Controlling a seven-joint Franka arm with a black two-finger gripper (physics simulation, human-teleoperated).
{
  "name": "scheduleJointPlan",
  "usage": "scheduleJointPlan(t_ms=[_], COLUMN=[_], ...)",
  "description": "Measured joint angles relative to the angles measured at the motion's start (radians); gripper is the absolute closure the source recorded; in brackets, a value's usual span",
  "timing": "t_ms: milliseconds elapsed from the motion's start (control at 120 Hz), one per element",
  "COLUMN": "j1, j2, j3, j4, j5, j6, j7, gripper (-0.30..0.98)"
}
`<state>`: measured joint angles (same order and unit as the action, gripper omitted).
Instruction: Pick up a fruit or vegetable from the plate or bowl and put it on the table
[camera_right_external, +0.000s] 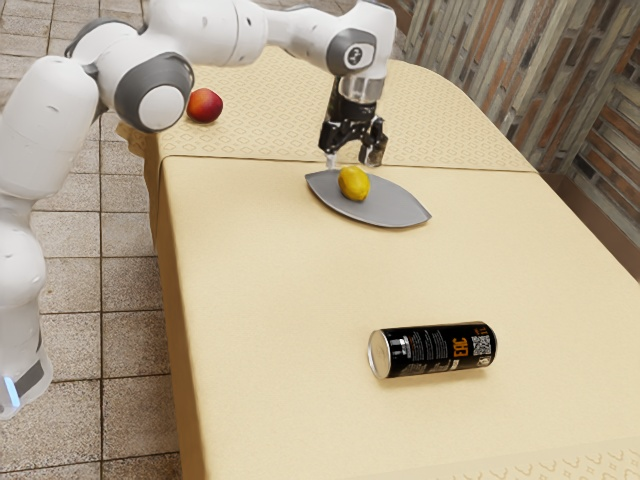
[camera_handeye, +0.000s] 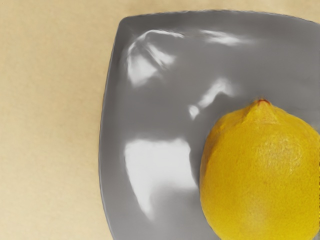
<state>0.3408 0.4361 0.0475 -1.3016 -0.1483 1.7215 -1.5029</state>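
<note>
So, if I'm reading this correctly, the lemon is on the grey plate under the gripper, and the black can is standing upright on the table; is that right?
Not quite: the black can is lying on its side on the table, as the exterior view shows. The lemon is indeed on the grey plate, under the gripper.
</note>
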Motion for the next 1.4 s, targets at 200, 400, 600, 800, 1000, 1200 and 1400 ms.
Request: scheduleJointPlan(t_ms=[200,400,600,800,1000,1200,1400], j1=[0.044,0.065,0.074,0.105,0.110,0.109,0.121], j2=[0.020,0.048,0.084,0.121,0.154,0.166,0.183], j3=[0.002,-0.003,-0.024,-0.057,-0.087,-0.090,-0.113], j4=[0.022,0.052,0.104,0.153,0.173,0.169,0.155], j5=[0.000,-0.002,0.005,0.007,0.008,0.005,0.002], j6=[0.010,0.035,0.053,0.065,0.084,0.105,0.134], j7=[0.013,0.027,0.040,0.057,0.072,0.087,0.098], gripper=[0.00,0.00,0.00,0.00,0.00,0.00,-0.02])
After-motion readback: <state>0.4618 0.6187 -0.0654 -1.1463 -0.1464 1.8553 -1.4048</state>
